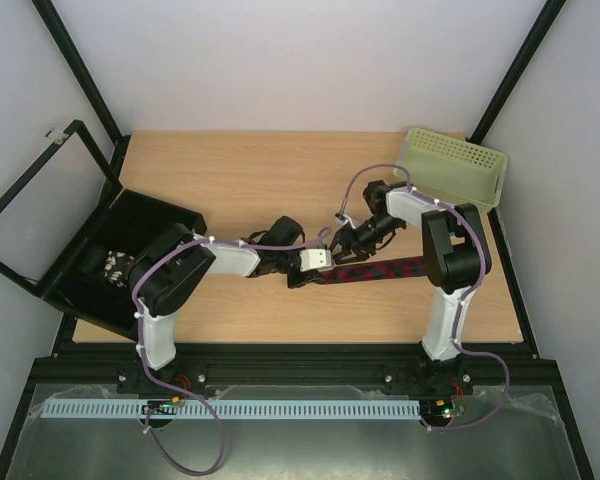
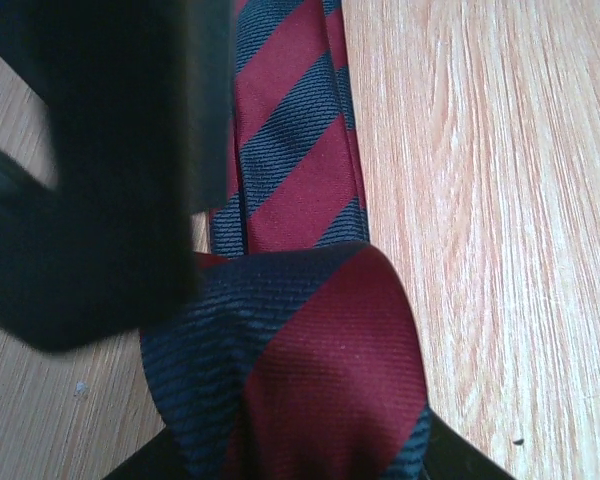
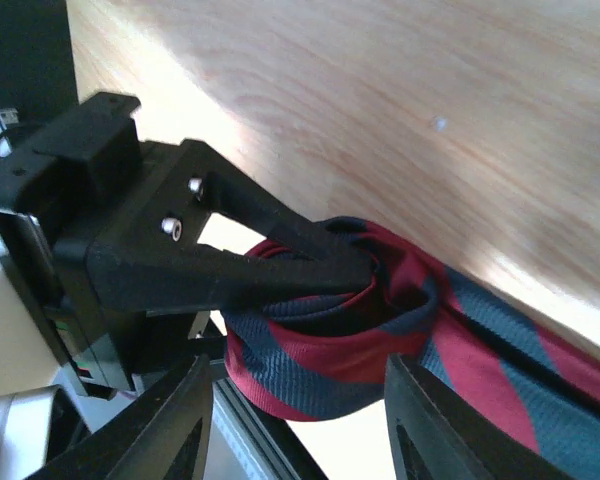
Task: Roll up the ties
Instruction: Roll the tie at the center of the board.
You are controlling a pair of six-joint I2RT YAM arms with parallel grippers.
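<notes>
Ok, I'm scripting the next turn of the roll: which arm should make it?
Probably left. The left hand pinches the core of the tie roll, with flat length ahead in its wrist view. The right hand is open, fingers only straddling the roll.

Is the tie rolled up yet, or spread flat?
Partly rolled: one end of the tie is coiled in the left tool; the rest lies flat on the table.

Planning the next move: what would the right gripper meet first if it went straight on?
Probably the rolled end of the tie, which the left gripper pinches; depth is unclear.
</notes>
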